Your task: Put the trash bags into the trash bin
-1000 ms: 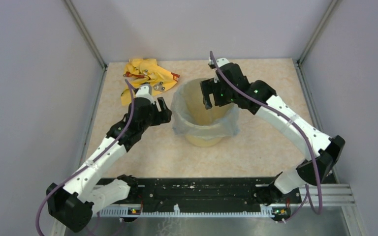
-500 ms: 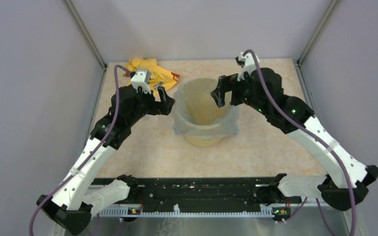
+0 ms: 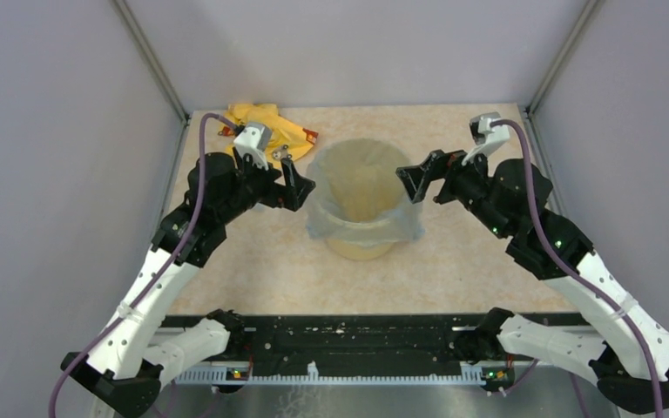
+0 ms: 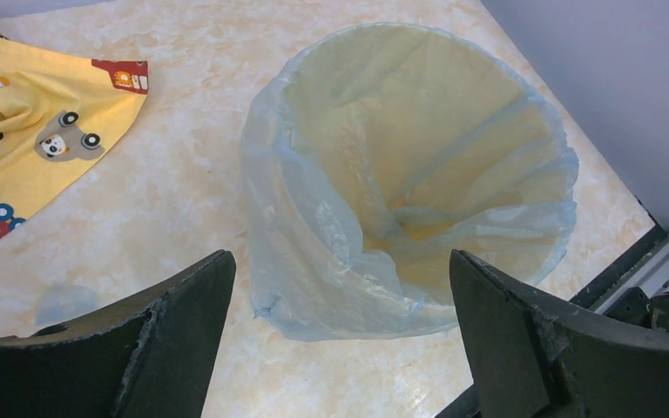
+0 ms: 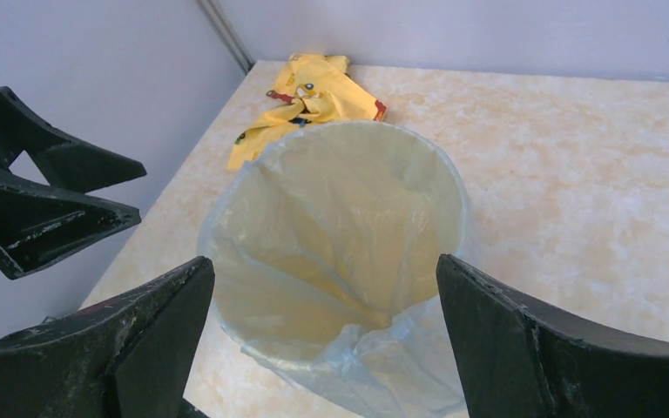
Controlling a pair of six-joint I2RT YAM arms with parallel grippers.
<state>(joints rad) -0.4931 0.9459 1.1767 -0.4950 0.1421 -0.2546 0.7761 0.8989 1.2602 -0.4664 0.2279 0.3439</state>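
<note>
Between the fingers of the left gripper [image 3: 296, 185] there's nothing at all; jaws spread wide, and the left wrist view shows the bin sitting in the gap between them, a little way off; same deal on the other side, right gripper [image 3: 420, 177] spread wide too and empty, facing the bin from the right; one on each side of the rim, neither pinching the plastic as far as I can see.

The trash bag [image 3: 324, 219] is already in the trash bin [image 3: 361, 249]; the pale blue-grey film lines the inside, creased in long folds running down toward the bottom; its top is turned over the rim and hangs down the outer wall like a skirt, bunched and lower on the near side; only the bin's yellow base peeks out underneath.

Bin stands upright around the middle of the table [image 3: 462, 252], a beige marbled top; a crumpled yellow cloth [image 3: 266, 120] with little red and grey prints lies toward the far left corner, behind the left gripper and apart from the bin.
</note>
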